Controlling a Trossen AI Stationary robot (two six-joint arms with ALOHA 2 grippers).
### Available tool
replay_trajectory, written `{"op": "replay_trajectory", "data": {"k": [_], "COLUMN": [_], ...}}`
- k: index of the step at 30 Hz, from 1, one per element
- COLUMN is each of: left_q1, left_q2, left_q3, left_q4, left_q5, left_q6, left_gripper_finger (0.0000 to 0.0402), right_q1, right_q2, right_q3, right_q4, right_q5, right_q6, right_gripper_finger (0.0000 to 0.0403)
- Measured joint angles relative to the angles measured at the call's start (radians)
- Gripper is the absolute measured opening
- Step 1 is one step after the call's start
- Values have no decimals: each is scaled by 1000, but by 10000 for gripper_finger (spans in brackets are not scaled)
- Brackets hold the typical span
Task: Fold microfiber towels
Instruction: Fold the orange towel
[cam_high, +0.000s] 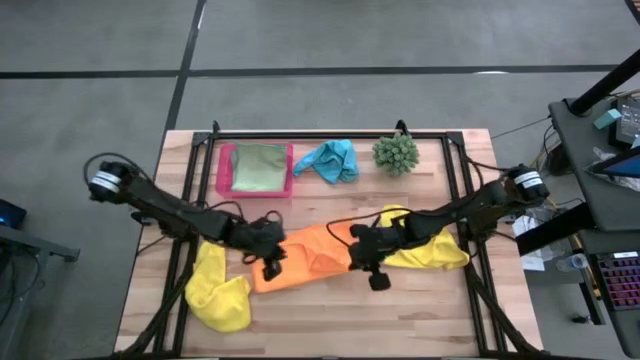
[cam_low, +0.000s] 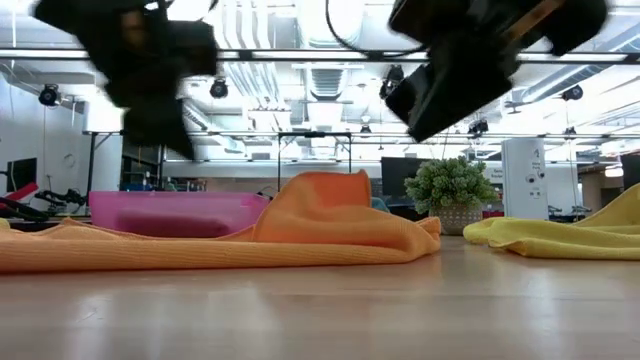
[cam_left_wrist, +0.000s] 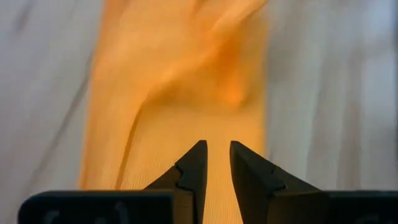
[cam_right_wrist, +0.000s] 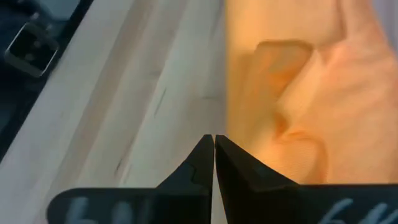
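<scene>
Wooden slats of the table (cam_high: 330, 320) fill the middle of the high view, ringed by grey floor. An orange towel (cam_high: 305, 258) lies across the table's centre, partly flat with a raised, rumpled hump toward its right end. The left gripper (cam_high: 270, 268) hangs over its lower left edge with fingers slightly parted and nothing between them, seen over orange cloth in the left wrist view. The right gripper (cam_high: 378, 282) sits at the towel's lower right edge, its fingers pressed together and empty; the right wrist view shows them above the line where cloth meets wood.

Judging by this, the orange towel is the one in hand and is being spread or squared before a fold; no fold is finished yet. The next move probably calls for each gripper to descend and pinch an edge or corner.

One yellow towel (cam_high: 220, 292) is heaped at lower left, another (cam_high: 432, 250) lies right. A blue towel (cam_high: 332, 160) sits at top centre, a green towel (cam_high: 258, 166) in the pink tray (cam_high: 224, 182).
</scene>
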Motion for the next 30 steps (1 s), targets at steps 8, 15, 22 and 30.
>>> {"op": "replay_trajectory", "data": {"k": [8, 15, 22, 30], "left_q1": [-75, -75, -77, -77], "left_q2": [-30, 4, 0, 11], "left_q3": [-58, -78, -78, -79], "left_q4": [-125, -276, -365, -328], "left_q5": [-23, -3, 58, 62], "left_q6": [-322, -490, -576, -576], "left_gripper_finger": [55, 54, 54, 54], "right_q1": [24, 24, 24, 24], "right_q2": [1, 19, 22, 34], "right_q3": [0, 0, 0, -1], "right_q4": [13, 19, 26, 30], "right_q5": [82, 83, 108, 146], "right_q6": [25, 32, 33, 33], "right_gripper_finger": [11, 62, 120, 133]}}
